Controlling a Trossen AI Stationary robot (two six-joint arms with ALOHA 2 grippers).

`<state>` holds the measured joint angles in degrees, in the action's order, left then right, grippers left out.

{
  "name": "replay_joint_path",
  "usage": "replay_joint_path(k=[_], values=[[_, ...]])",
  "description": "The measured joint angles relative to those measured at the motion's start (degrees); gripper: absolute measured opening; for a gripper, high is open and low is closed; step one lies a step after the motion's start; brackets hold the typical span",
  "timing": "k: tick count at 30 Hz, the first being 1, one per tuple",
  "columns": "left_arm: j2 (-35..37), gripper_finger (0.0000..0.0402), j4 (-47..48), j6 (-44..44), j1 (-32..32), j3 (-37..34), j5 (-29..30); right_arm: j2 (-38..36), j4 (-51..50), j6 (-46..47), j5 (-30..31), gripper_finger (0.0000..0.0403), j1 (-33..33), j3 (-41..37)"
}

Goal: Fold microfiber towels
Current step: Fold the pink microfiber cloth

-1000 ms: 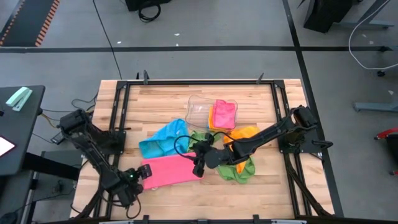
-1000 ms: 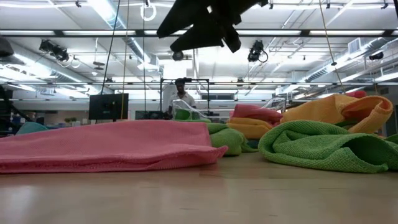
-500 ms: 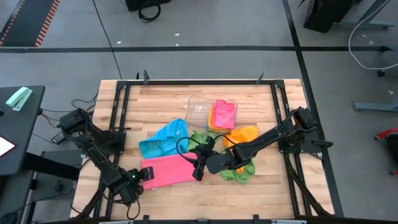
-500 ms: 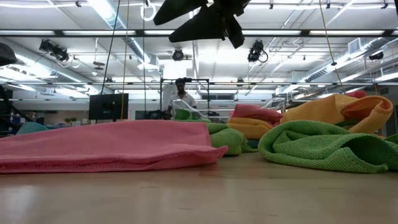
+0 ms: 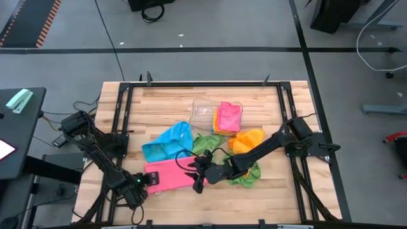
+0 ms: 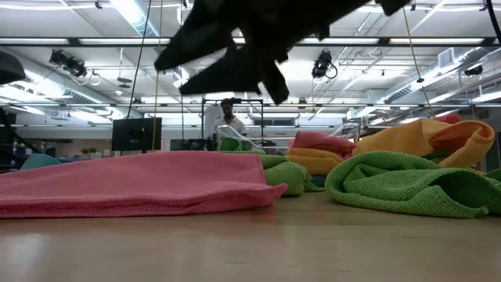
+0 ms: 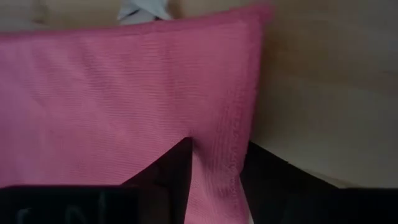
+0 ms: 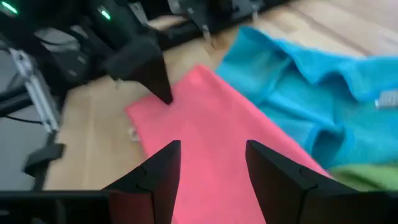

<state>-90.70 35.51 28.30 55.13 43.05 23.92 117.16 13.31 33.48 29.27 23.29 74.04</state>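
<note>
A pink towel (image 5: 172,175) lies flat on the wooden table near its front edge. My left gripper (image 7: 214,186) is down at the towel's left edge (image 5: 148,182), its fingers a short way apart with the hem between them. My right gripper (image 8: 211,180) hangs open above the pink towel's right end (image 5: 198,183) and is clear of the cloth in the low view (image 6: 235,55). Behind the pink towel lie a crumpled blue towel (image 5: 166,143), green towels (image 5: 245,173) and an orange one (image 5: 249,138). My left gripper comes down on the pink towel's left edge, short of a corner (image 7: 258,12). One finger (image 7: 171,171) stands on the cloth and the other (image 7: 270,177) on the bare wood just outside the hem (image 7: 217,168). The towel lies flat on the table. Whether the hem is pinched I cannot tell.
A clear plastic tray (image 5: 202,111) at the table's far middle holds a folded pink and an orange cloth (image 5: 227,117). Black frame rails (image 5: 191,84) run round the table. In the low view a person (image 6: 227,117) stands far behind. Bare wood lies along the near edge (image 5: 267,197).
My right gripper has come down and toward the table's near-left, from above the green towel to just over the pink towel's right end, staying open. The towels have not moved.
</note>
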Motion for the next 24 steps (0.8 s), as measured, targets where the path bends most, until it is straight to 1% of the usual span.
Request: replay_joint_path(k=[3,7,9,12,16,22,24], values=[[0.0,0.0142,-0.9,0.1,-0.7,0.0,0.0,3.0,0.2,1.5,-0.6,0.0188,0.0,1.8],[0.0,0.0123,-1.4,0.0,-1.5,0.0,-1.1,7.8,-2.8,1.9,-0.9,0.0184,0.0,7.0],[0.1,0.0106,-1.4,-0.6,-1.8,0.0,-2.7,9.8,-6.7,1.9,-0.9,0.0183,0.0,10.5],[0.1,0.0073,-1.3,-0.8,-1.7,0.0,-3.5,12.9,-11.8,2.2,-0.9,0.0182,0.0,14.9],[0.0,0.0018,-1.3,-0.8,-1.7,0.0,-4.4,16.4,-13.6,2.1,-0.9,0.0181,-0.4,18.1],[0.6,0.0009,-1.1,-1.9,-2.0,0.0,-7.1,17.5,-14.2,3.9,-0.9,0.0182,-0.7,18.9],[1.3,0.0008,-1.2,-2.8,-2.1,0.7,-10.7,17.5,-14.9,3.9,-0.9,0.0182,-0.7,18.9]])
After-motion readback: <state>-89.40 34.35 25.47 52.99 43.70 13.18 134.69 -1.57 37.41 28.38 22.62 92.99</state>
